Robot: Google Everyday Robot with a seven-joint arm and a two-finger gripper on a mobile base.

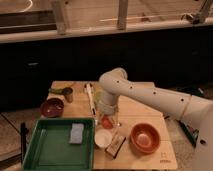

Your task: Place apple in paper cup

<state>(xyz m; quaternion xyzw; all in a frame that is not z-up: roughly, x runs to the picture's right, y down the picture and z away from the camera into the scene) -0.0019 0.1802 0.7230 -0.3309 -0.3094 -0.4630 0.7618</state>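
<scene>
One apple (107, 122), seemingly at hand (109, 119) (beside paper cup (103, 139))

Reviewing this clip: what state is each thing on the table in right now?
paper cup: upright, empty.
apple: in the claw, outside the cup.
claw: holding the apple well above the table, just behind the cup.
orange bowl: upright, empty.
green tray: holds a sponge lying flat.
dark red bowl: upright.
</scene>
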